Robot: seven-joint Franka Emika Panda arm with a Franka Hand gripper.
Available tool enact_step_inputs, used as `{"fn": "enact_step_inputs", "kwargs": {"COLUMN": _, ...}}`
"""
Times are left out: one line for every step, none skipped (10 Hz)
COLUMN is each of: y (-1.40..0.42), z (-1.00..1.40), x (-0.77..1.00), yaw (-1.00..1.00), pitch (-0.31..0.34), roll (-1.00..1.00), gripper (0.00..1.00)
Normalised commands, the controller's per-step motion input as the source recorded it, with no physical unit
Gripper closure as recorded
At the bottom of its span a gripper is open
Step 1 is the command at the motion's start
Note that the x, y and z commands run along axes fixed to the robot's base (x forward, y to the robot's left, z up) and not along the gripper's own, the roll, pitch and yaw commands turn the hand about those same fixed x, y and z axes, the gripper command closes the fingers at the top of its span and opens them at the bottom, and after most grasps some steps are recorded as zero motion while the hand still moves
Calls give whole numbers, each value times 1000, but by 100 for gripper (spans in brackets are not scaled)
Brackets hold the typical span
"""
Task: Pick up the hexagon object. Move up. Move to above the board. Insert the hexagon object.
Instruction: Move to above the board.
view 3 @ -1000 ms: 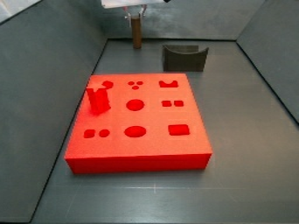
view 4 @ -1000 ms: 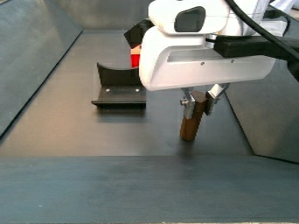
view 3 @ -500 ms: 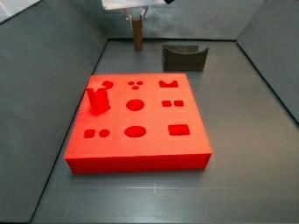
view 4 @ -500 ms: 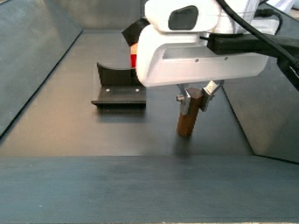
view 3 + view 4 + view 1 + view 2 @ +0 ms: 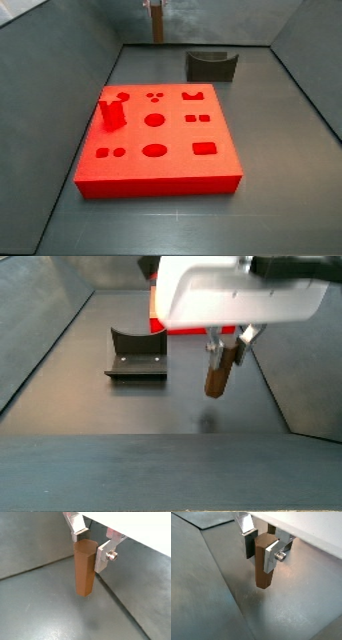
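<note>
We held the bar (image 5: 84, 567) clenched in the pincer (image 5: 93, 543), clear of the bench (image 5: 47, 612). Lifting seemed in hand. Next, we judged, came travel to above the board (image 5: 154, 135).

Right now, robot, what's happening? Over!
Gripper shut on hexagon object, jaws clamped on its upper end. Bar hangs clear of the floor, at the back behind the board. Nothing blocking.

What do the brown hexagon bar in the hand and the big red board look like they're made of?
The hexagon object, gripped by the hand above the floor, looks like matte brown plastic or wood: even colour, no visible grain, so it is uncertain. The board looks like moulded or printed plastic: uniform bright red, matte, no glare.
</note>
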Motion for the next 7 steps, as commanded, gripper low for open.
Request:
{"fn": "enact_step_inputs", "kwargs": {"y": 30, "z": 1000, "x": -31, "yaw": 326, "pitch": -362, "roll": 45, "gripper": 100}}
{"fn": "enact_step_inputs", "kwargs": {"y": 28, "z": 1000, "x": -33, "yaw": 316, "pitch": -344, "roll": 57, "gripper": 100}}
{"fn": "enact_step_inputs", "kwargs": {"y": 20, "z": 1000, "x": -48, "yaw": 238, "pitch": -280, "roll": 52, "gripper": 100}}
{"fn": "enact_step_inputs", "kwargs": {"y": 16, "z": 1000, "x": -55, "yaw": 133, "pitch": -183, "roll": 55, "gripper": 100}}
{"fn": "enact_step_inputs", "kwargs": {"y": 14, "z": 1000, "x": -54, "yaw": 100, "pitch": -131, "roll": 58, "gripper": 100}}
{"fn": "enact_step_inputs", "kwargs": {"y": 11, "z": 1000, "x": -52, "yaw": 60, "pitch": -25, "roll": 65, "gripper": 100}}
{"fn": "enact_step_inputs", "kwargs": {"y": 7, "z": 1000, "x": -51, "yaw": 36, "pitch": 54, "roll": 76, "gripper": 100}}
